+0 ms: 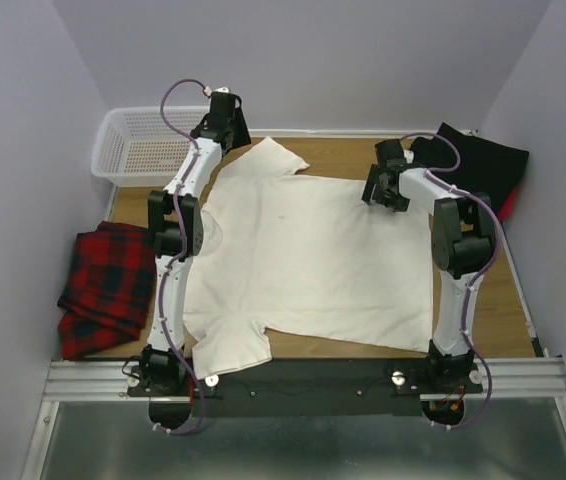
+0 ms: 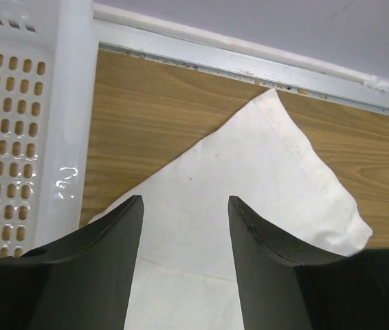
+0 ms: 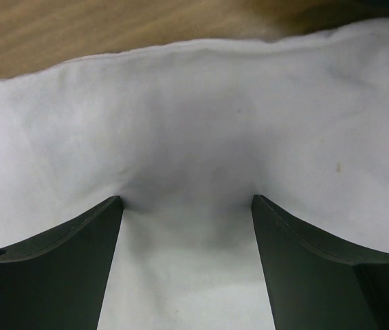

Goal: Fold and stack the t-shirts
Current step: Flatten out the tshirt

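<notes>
While left end effector (image 2: 185,201) and right end effector (image 3: 187,199) gape above cream shirt (image 1: 313,250), basket (image 1: 128,150) flanks it.

Nothing readable here as far as I can tell: no print, logo or number on the white shirt (image 1: 313,260), the black shirt (image 1: 478,165) or the basket (image 1: 105,148).

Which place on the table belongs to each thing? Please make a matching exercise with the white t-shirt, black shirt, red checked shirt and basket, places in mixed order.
Things:
1. white t-shirt
2. black shirt
3. red checked shirt
4. basket

Places:
A. far left corner
B. spread flat in the middle
C. left edge, bunched up
D. far right corner

Pairs: 1-B, 2-D, 3-C, 4-A
</notes>
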Motion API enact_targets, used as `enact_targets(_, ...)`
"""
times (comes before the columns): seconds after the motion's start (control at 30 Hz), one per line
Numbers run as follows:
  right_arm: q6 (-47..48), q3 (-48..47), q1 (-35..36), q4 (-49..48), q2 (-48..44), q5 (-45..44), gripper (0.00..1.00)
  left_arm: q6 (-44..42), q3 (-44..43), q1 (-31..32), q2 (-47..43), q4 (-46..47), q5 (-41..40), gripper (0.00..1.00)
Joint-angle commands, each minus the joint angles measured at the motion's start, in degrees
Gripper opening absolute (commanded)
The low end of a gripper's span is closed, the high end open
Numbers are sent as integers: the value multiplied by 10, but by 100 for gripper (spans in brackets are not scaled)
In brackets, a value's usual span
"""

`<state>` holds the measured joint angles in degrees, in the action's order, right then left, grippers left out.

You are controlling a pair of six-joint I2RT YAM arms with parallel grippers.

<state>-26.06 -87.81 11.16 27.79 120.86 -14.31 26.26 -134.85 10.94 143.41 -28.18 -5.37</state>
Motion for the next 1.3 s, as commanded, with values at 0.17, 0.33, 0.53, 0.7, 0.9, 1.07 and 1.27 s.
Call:
enact_targets(0.17,17,-118,-1,54,131,-31,84,-29,38,10,-66,-29,2,62)
enact_targets(0.33,45,-219,-2,63,193,-39,85,-35,40,18,-67,-45,1,61)
enact_targets(0.53,59,-297,-5,76,212,-30,85,-47,29,18,-79,-57,4,62)
enact_targets(0.7,70,-301,-4,76,180,-31,85,-58,60,20,-102,-61,6,62)
enact_targets(0.9,73,-265,-5,76,110,-32,85,-71,142,34,-145,-64,-11,62)
enact_targets(1.07,73,-203,-4,76,34,-49,85,-72,249,45,-211,-48,-14,62)
enact_targets(1.27,65,-100,-4,76,-91,-50,86,-48,373,55,-324,-14,-35,66)
